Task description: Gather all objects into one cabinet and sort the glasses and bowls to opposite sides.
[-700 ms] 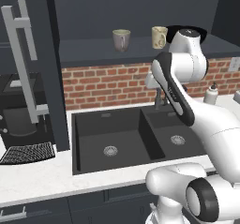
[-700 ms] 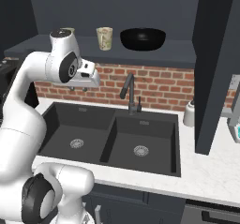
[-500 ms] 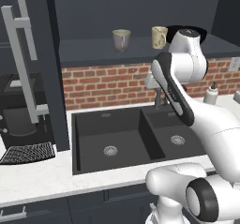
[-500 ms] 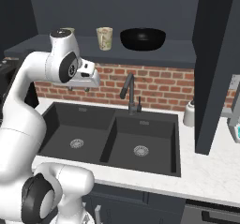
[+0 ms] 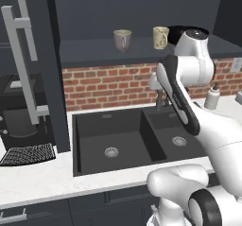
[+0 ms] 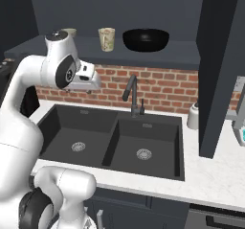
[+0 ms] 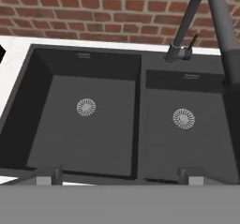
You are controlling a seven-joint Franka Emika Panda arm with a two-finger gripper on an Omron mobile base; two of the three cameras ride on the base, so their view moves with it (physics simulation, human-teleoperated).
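Note:
The cabinet's dark inner shelf [image 5: 90,52] [image 6: 182,55] runs above the brick wall, with its tall door [image 5: 52,78] swung open at the left. On the shelf stand a pale grey mug [image 5: 122,39] and a beige mug [image 5: 160,37] [image 6: 106,39]. Right of them sits the wide black bowl [image 6: 146,39], partly behind my arm in the left base view. My gripper [image 7: 119,176] [image 6: 94,82] hangs below the shelf over the sink, open, its fingertips [image 7: 47,175] wide apart with nothing between them.
A double black sink [image 7: 93,106] [image 5: 137,135] lies under the hand, with a dark faucet [image 7: 187,31] [image 6: 131,96] at its back. A white soap bottle [image 6: 193,116] stands on the right counter beside another dark door [image 6: 222,70]. A black mat [image 5: 26,154] lies at left.

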